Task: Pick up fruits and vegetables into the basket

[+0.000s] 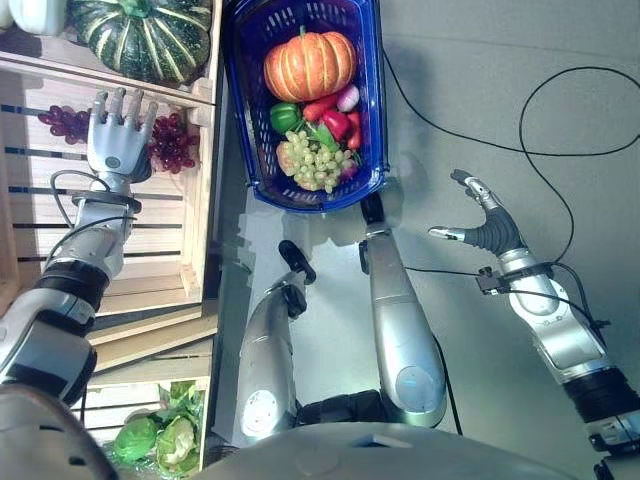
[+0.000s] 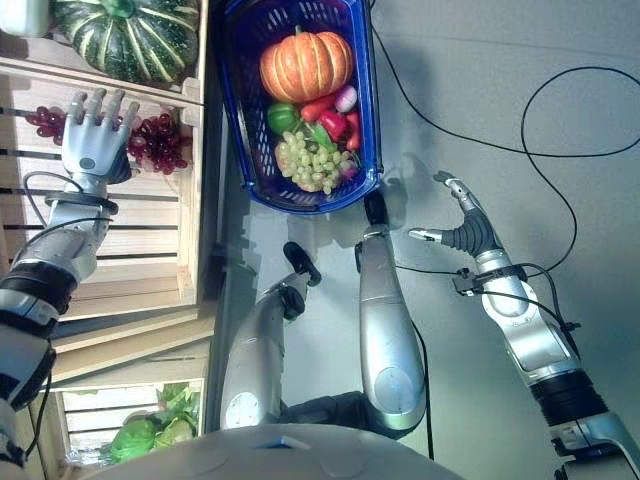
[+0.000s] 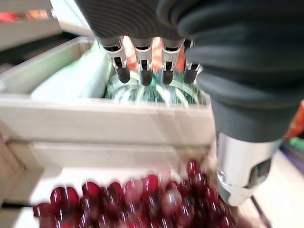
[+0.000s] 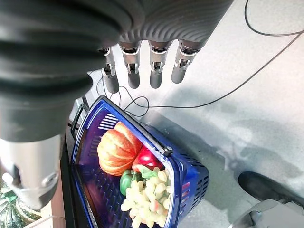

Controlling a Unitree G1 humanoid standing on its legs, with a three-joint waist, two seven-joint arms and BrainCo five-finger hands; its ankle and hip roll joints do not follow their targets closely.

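Now the left hand (image 1: pixel 118 140) hangs over the red grapes (image 1: pixel 172 140) in the wooden crate (image 1: pixel 190 215), fingers straight and spread, holding nothing. The grapes lie along the crate's far edge, next to the divider board; past that board sits a green striped squash (image 1: pixel 140 35). The right hand (image 1: pixel 482 222) is idle over the floor, well apart from the basket (image 1: pixel 372 100), fingers loosely extended and empty.

To do this step well, I'd judge: lower the left hand straight onto the bunch, curl the fingers around its thick middle rather than the loose ends, and lift slowly so berries don't drop. Then swing toward the basket and release low over the green grapes (image 1: pixel 315 165), beside the pumpkin (image 1: pixel 310 62); room there looks tight.

Hard to tell: the left hand covers the bunch's middle in the eye views, so whether it is one bunch or two is unclear. Contact with the grapes cannot be judged. The squash is cut off at the top. Small red and green items (image 1: pixel 335 118) in the basket overlap; greens (image 1: pixel 160 440) lie in a lower crate.
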